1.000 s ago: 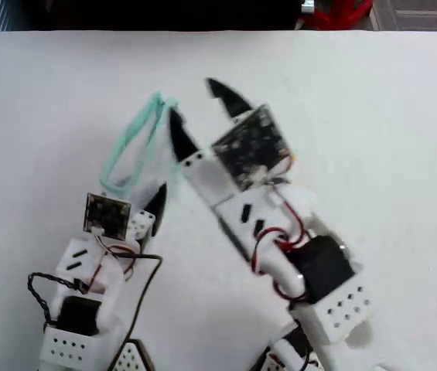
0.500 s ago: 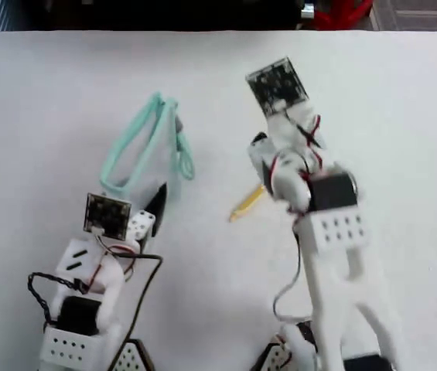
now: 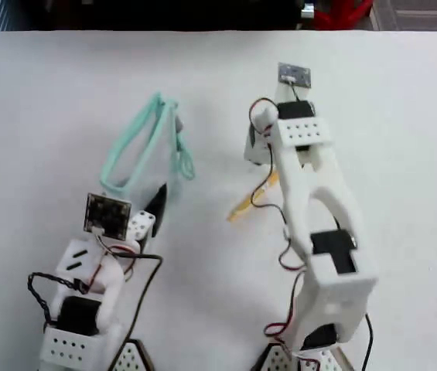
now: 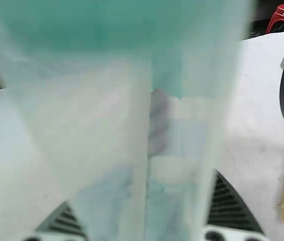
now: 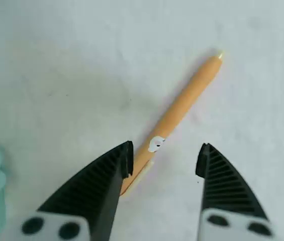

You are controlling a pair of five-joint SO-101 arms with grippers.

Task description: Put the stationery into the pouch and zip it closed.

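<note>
As the pouch (image 3: 130, 139) gapes, right gripper (image 5: 163, 153) hovers over pen (image 5: 182, 108).
Jaws apart astride the barrel, ready to pinch; left gripper holding the pouch.

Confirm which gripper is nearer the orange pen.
Right. The right gripper is open directly over the pen; the left gripper is off to the side, shut on the pouch.

We are seeing the translucent pouch (image 3: 134, 151), its teal rim spreading into a long narrow loop, resting on the table (image 3: 63, 85), while the slim orange pen (image 3: 243, 207) is lying flat and slantwise on the table, apart from the pouch.
</note>
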